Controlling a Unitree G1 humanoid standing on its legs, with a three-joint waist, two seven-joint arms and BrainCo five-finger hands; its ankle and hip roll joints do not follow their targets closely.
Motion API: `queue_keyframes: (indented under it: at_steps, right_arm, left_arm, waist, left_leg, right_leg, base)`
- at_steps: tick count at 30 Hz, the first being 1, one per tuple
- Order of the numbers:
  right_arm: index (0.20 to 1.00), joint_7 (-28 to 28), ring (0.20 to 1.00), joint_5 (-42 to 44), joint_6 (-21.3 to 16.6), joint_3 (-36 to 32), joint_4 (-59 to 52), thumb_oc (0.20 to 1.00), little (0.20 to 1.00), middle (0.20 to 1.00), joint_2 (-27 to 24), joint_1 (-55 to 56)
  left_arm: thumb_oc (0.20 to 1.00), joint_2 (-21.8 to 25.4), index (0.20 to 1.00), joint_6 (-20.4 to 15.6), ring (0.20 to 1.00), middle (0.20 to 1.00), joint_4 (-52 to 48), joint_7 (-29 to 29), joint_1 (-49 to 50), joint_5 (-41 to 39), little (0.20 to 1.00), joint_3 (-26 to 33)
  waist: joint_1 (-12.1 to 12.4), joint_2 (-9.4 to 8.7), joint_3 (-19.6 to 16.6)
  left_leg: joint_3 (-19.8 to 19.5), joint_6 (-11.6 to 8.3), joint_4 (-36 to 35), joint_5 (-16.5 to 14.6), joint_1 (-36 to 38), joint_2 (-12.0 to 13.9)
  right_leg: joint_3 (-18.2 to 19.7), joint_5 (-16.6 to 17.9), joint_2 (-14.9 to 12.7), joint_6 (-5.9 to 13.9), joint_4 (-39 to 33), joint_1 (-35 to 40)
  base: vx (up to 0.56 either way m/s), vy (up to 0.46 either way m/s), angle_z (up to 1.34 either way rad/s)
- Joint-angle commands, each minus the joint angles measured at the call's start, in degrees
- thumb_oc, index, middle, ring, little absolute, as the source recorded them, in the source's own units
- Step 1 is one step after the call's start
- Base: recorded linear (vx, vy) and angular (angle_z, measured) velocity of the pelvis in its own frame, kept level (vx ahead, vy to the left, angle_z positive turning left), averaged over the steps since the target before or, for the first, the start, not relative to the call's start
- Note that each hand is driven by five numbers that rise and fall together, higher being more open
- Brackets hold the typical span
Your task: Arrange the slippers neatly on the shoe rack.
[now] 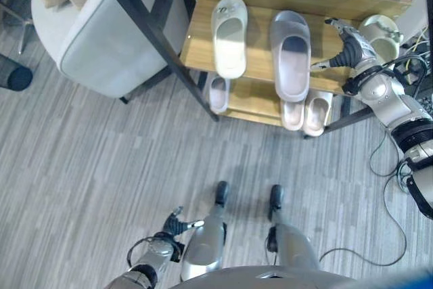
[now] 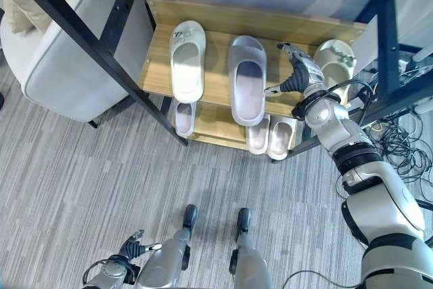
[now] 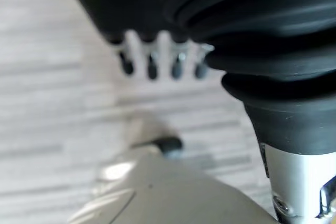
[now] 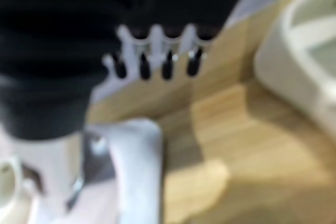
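right hand [image 2: 298, 72] open, empty, between grey slipper [image 2: 247, 79] and cream slipper [image 2: 336, 59] | slippers look light, soft foam | pinch the strap | left hand [image 1: 174, 225] relaxed

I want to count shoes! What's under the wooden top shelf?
Under the wooden top shelf, three pale slipper ends poke out: one left, two right. Their other ends stay covered.

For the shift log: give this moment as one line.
right hand open, over top shelf between grey slipper and cream slipper | left hand idle, low
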Motion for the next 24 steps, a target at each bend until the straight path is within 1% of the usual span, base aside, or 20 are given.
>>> queue_keyframes:
  at_steps: [1,5,8,9,10,12,15,16,21,23,24]
  right_arm:
    - [1.0,-3.6,1.0,2.3,-2.0,0.6,-0.3,1.0,1.0,1.0,-0.6,-2.3]
    - [1.0,-3.8,1.0,2.5,-2.0,1.1,2.9,1.0,1.0,1.0,-1.3,-3.8]
    - [1.0,-3.1,1.0,1.9,-1.5,3.7,7.8,1.0,1.0,1.0,-2.0,-6.2]
    - [0.746,-3.1,0.746,1.9,-1.3,4.0,10.1,0.746,0.746,0.746,-1.7,-6.8]
    - [0.2,-3.1,0.2,1.9,-1.3,4.0,10.1,0.2,0.2,0.2,-1.7,-6.8]
    - [0.2,-3.4,0.2,2.9,-0.4,3.7,15.4,0.2,0.2,0.2,-0.7,-8.6]
    - [0.2,-4.6,0.2,2.9,0.3,3.0,17.9,0.2,0.2,0.2,-0.3,-8.5]
    - [0.2,-5.0,0.2,3.4,0.5,2.3,18.2,0.2,0.2,0.2,0.2,-7.9]
    - [0.2,-5.9,0.2,3.7,0.4,0.4,18.3,0.2,0.2,0.2,1.4,-5.6]
    - [0.2,-7.1,0.2,4.1,0.2,-0.9,17.5,0.2,0.2,0.2,2.0,-4.7]
    - [0.2,-8.7,0.2,3.4,0.3,-2.1,15.3,0.2,0.2,0.2,2.4,-3.4]
  left_arm:
    - [1.0,0.6,1.0,-1.1,1.0,1.0,1.7,1.0,1.4,-0.6,1.0,-1.7]
    - [1.0,0.8,1.0,-1.4,1.0,1.0,1.2,1.2,1.1,-0.7,1.0,-2.3]
    - [1.0,1.2,1.0,-2.0,1.0,1.0,0.9,1.3,1.0,-2.1,1.0,-2.3]
    - [1.0,1.3,1.0,-2.3,1.0,1.0,0.9,1.3,0.8,-2.2,1.0,-2.6]
    - [1.0,1.3,1.0,-2.3,1.0,1.0,0.9,1.3,0.8,-2.2,1.0,-2.6]
    - [1.0,1.4,1.0,-2.6,1.0,1.0,0.8,1.5,0.2,-2.1,1.0,-3.7]
    - [1.0,1.6,1.0,-2.9,1.0,1.0,0.0,2.1,-0.2,-2.5,1.0,-4.0]
    - [1.0,1.7,1.0,-3.0,1.0,1.0,-0.6,2.3,-0.4,-2.5,1.0,-4.3]
    - [1.0,1.7,1.0,-2.7,1.0,1.0,0.0,2.4,-0.4,-1.8,1.0,-4.3]
    - [1.0,1.3,1.0,-2.5,1.0,1.0,0.6,2.6,-0.5,-1.3,1.0,-4.2]
    - [1.0,1.0,1.0,-2.1,1.0,1.0,1.0,3.0,-1.1,-1.0,1.0,-3.9]
  waist:
    - [0.7,-3.25,-3.7]
    - [1.5,-3.45,-2.7]
    - [2.5,-4.21,-3.1]
    - [2.8,-4.31,-3.2]
    - [2.8,-4.31,-3.2]
    - [3.4,-4.53,-3.4]
    - [3.7,-4.59,-3.3]
    - [3.9,-4.55,-3.0]
    - [4.4,-4.69,-2.5]
    - [4.4,-4.74,-2.4]
    - [4.2,-4.74,-2.3]
  left_leg:
    - [1.0,0.48,5.0,-3.7,-2.1,-1.5]
    - [0.8,0.29,5.7,-3.7,-3.9,-1.8]
    - [0.4,0.08,4.3,-2.7,-4.7,-1.8]
    - [0.2,0.04,3.9,-2.4,-5.2,-2.0]
    - [0.2,0.04,3.9,-2.4,-5.2,-2.0]
    - [-0.3,-0.16,3.2,-1.9,-6.1,-2.4]
    - [-1.2,-0.35,2.7,-1.5,-6.6,-2.8]
    - [-1.6,-0.45,2.8,-1.5,-6.9,-3.1]
    - [-2.3,-0.37,2.8,-1.6,-7.0,-3.3]
    - [-2.4,-0.34,2.7,-1.5,-7.1,-3.5]
    - [-2.4,-0.3,2.7,-1.5,-7.1,-3.5]
  right_leg:
    - [2.7,-4.0,-4.0,4.71,5.6,0.3]
    - [2.6,-3.6,-4.1,4.92,5.0,-0.5]
    - [1.6,-2.1,-4.3,5.41,3.3,-1.0]
    - [1.2,-1.9,-4.4,5.51,3.0,-1.3]
    - [1.2,-1.9,-4.4,5.51,3.0,-1.3]
    - [0.6,-2.0,-4.6,5.43,2.9,-1.8]
    - [-0.3,-2.2,-4.8,5.44,3.1,-1.9]
    - [-0.9,-2.3,-5.0,5.54,3.2,-1.8]
    - [-1.6,-2.2,-5.3,5.8,3.3,-1.6]
    - [-1.7,-2.0,-5.4,5.87,3.1,-1.7]
    - [-1.8,-2.0,-5.4,5.91,3.1,-1.7]
  base:
    - [0.03,0.026,0.05]
    - [0.02,0.023,0.04]
    - [0.03,0.017,0.12]
    - [-0.01,0.003,0.15]
    - [-0.01,0.008,0.17]
    - [-0.01,0.009,0.16]
    - [-0.02,0.001,0.16]
    - [-0.03,-0.006,0.26]
    - [-0.04,-0.005,0.19]
    - [-0.03,0.003,0.04]
    - [-0.03,0.005,0.02]
